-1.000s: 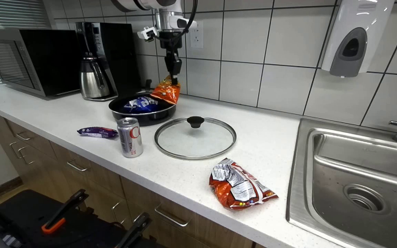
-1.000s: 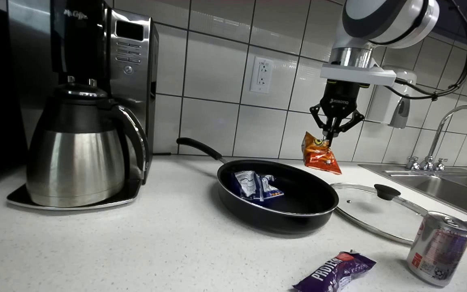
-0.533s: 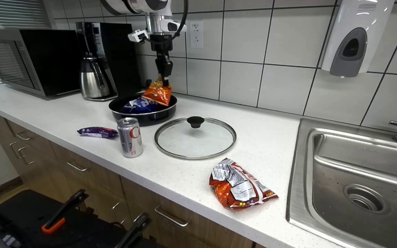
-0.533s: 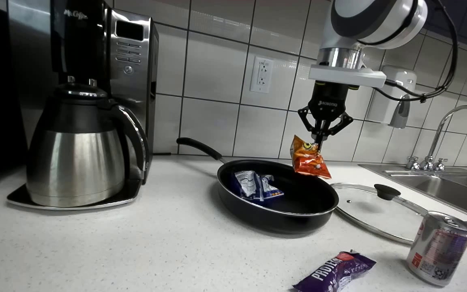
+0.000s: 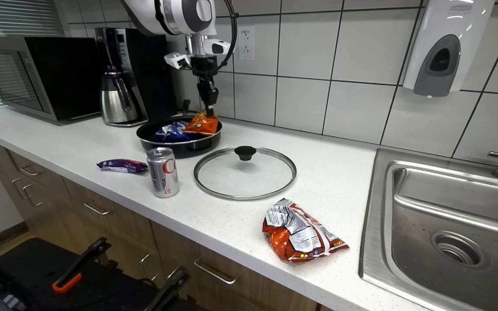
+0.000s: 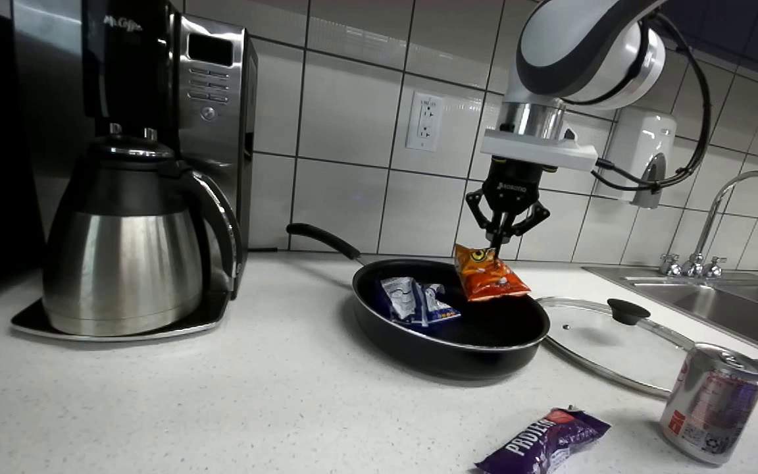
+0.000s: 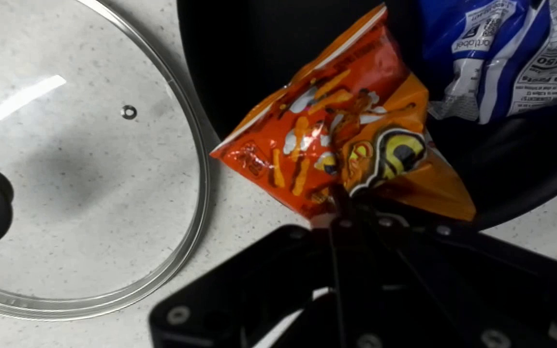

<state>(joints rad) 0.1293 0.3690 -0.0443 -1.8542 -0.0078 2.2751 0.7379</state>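
Observation:
My gripper (image 5: pixel 210 112) is shut on an orange-red chip bag (image 5: pixel 201 125); in an exterior view the gripper (image 6: pixel 496 249) points down and the bag (image 6: pixel 489 280) hangs tilted from its fingertips. The bag is over the lid-side part of a black frying pan (image 6: pixel 445 362). I cannot tell whether it touches the pan. In the wrist view the gripper (image 7: pixel 351 203) pinches the bag (image 7: pixel 302 135) at one edge, and one corner reaches past the pan's rim. A blue and white bag (image 7: pixel 496 58) lies inside the pan; it also shows in an exterior view (image 6: pixel 412 299).
A glass lid (image 5: pixel 227 175) with a black knob lies beside the pan. A silver can (image 5: pixel 163 172), a purple bar (image 5: pixel 122 166) and a red bag (image 5: pixel 298 233) lie on the counter. A coffee maker (image 6: pixel 135 250), a microwave (image 5: pixel 37 77) and a sink (image 5: pixel 374 224) flank them.
The gripper has moved with the orange bag from beyond the pan's lid-side edge to over the pan, and has come down lower. The other objects have not moved.

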